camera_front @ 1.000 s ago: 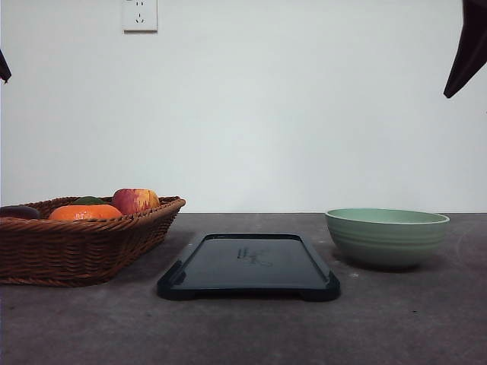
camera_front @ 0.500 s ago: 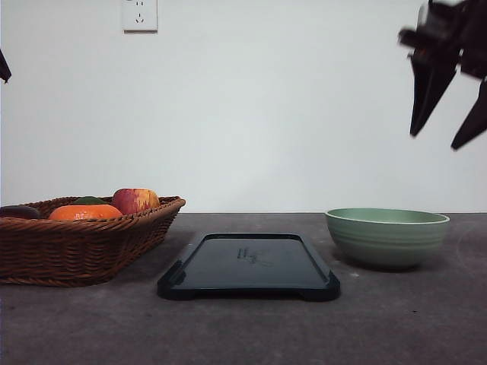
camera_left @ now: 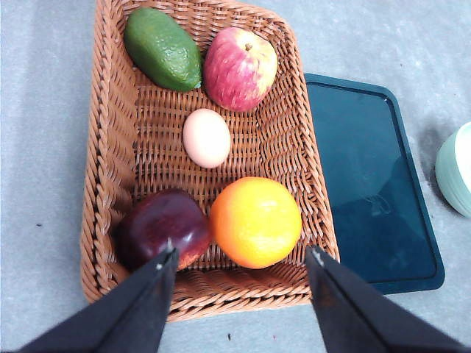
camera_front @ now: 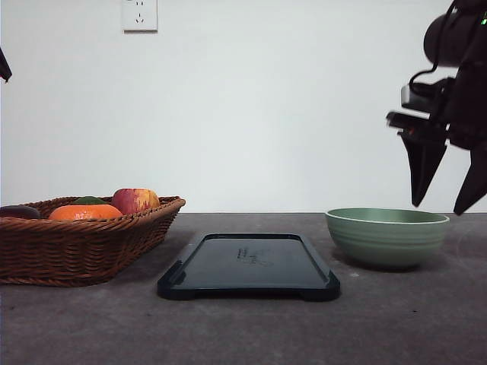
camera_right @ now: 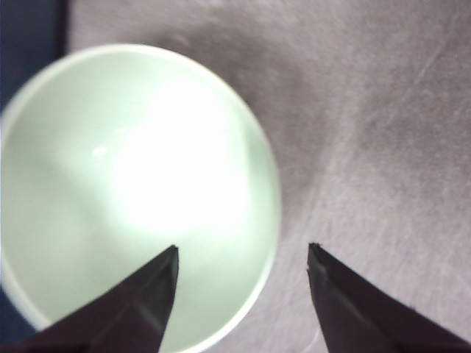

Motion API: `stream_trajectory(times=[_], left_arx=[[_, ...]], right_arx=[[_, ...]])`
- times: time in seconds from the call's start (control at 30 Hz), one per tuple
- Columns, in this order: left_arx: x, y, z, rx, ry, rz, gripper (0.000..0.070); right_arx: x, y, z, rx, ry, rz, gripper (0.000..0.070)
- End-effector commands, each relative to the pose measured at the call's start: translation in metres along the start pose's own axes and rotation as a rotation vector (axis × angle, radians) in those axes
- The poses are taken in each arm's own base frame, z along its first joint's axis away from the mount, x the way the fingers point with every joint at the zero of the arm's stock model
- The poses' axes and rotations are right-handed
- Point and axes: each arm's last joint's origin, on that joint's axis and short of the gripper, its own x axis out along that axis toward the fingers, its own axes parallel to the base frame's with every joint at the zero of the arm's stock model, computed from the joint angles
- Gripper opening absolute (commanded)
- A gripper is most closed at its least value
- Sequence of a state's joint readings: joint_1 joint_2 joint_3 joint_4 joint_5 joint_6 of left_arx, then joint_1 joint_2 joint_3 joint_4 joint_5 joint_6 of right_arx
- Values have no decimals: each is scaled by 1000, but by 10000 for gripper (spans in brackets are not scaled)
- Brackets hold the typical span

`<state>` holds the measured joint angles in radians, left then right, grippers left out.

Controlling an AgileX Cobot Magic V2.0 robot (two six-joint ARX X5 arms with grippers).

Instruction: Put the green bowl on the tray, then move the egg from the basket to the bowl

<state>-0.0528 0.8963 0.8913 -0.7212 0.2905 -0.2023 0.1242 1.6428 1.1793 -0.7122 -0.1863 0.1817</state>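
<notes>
The pale green bowl [camera_front: 386, 236] stands empty on the table at the right, beside the dark tray [camera_front: 249, 265] in the middle. My right gripper [camera_front: 441, 207] hangs open just above the bowl's right rim [camera_right: 268, 220], its fingers straddling that rim. The wicker basket [camera_front: 80, 237] sits at the left. Inside it lies a pale egg [camera_left: 207, 137] among fruit. High over the basket's near end hovers my left gripper [camera_left: 239, 257], open and empty.
The basket also holds an avocado [camera_left: 163, 48], a red apple [camera_left: 240, 68], an orange [camera_left: 255, 220] and a dark plum [camera_left: 160, 226]. Bare grey table [camera_front: 243, 334] stretches in front of tray and bowl. A white wall with a socket [camera_front: 140, 14] stands behind.
My right arm has come down from the upper right corner toward the bowl, its open fingers now just above the rim. Bowl, tray and basket have not moved.
</notes>
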Motion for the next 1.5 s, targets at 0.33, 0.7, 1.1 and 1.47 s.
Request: stream_trajectory(times=[0.33, 0.7, 1.1, 1.47], left_arx=[[-3, -2, 6, 8, -23, -9, 351], [-3, -2, 6, 8, -23, -9, 351], [-3, -2, 6, 8, -23, -9, 351], [-3, -2, 6, 8, -23, -9, 350]], right_arx=[[22, -4, 8, -5, 19, -8, 166], [18, -3, 9, -6, 25, -7, 4], [-42, 24, 30, -103, 23, 15, 4], [-62, 76, 39, -243, -48, 83, 4]])
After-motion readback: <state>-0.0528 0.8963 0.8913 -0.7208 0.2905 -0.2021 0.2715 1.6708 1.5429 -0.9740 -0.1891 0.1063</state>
